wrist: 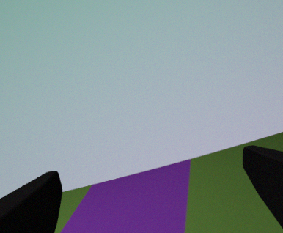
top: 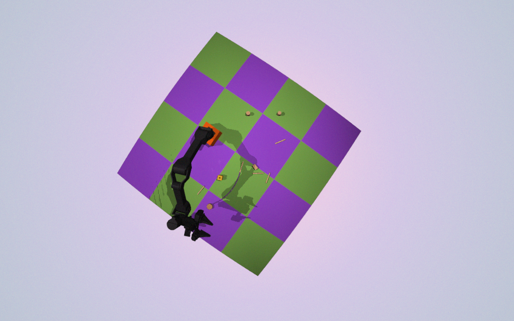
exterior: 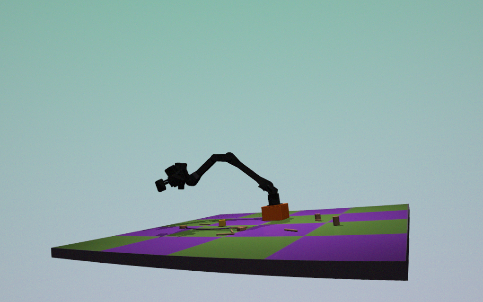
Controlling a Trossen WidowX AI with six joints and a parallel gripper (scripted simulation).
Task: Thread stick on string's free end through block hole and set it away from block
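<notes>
My gripper (top: 208,228) (exterior: 176,175) (wrist: 153,169) is open and empty. It hangs high above the table's edge, tilted almost level, and the wrist view shows only bare table squares and sky between the fingers. The small yellow block with a hole (top: 220,177) (exterior: 221,222) stands on the table. The round wooden button (top: 209,206) (exterior: 183,226) lies closest to my gripper. The dark string (top: 234,185) curves from the button past the block to a thin stick (top: 241,166) at its free end. The stick lies flat, apart from the block.
Loose sticks (top: 280,141) (top: 258,173) (top: 268,177) (top: 200,190) and a small wooden piece (top: 254,166) lie around the string's end. Two short wooden cylinders (top: 247,113) (top: 279,113) stand at the far side. The arm's orange base (top: 212,135) (exterior: 275,212) sits on the checkered table (top: 250,247) (exterior: 235,264).
</notes>
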